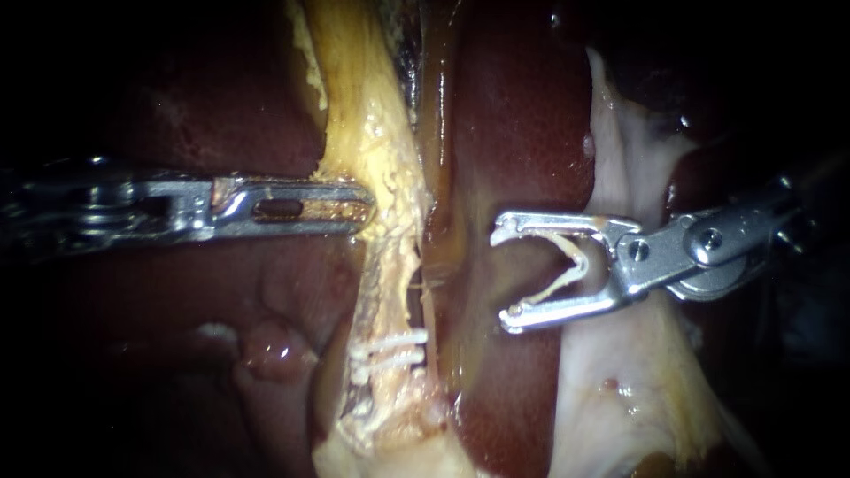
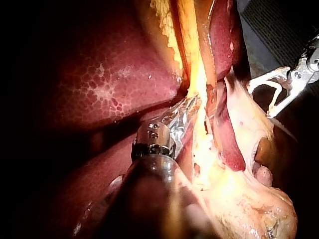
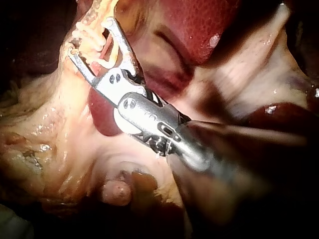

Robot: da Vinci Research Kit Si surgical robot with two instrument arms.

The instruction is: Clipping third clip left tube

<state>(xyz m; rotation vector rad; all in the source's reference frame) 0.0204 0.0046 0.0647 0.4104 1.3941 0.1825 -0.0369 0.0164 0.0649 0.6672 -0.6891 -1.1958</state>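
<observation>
Endoscope view: left instrument [image 1: 363,212] reaches in level, its claw together and clamped on the edge of the yellow tissue [image 1: 376,133]; that tissue runs as a band down the middle of the field; lower in the band lies the tube [image 1: 394,292], thin and stringy, with two clips [image 1: 390,350] across it, white, one just beside the other, below the left claw.

Right instrument [image 1: 506,274] comes in from the other side; its claw stands wide apart, yet each half bears on one leg of the clip [image 1: 571,261], a white V with its mouth turned toward the tube; so the clip is held, spread, and near the tube but apart from it; it hangs over a dark red strip of liver [image 1: 522,115], level with the stretch of tube above the two clips; pale tissue [image 1: 620,381] lies behind the right shaft.

Left wrist view: left instrument [image 2: 192,107] has its tip buried in the yellow band; right instrument [image 2: 259,101] shows well ahead and to one side, clip [image 2: 274,94] in its spread claw.

Right wrist view: right instrument [image 3: 89,37] points at the yellow tissue [image 3: 55,124]; the clip [image 3: 107,55] spans the claw; whether the claw tips touch tissue here, I cannot tell.
</observation>
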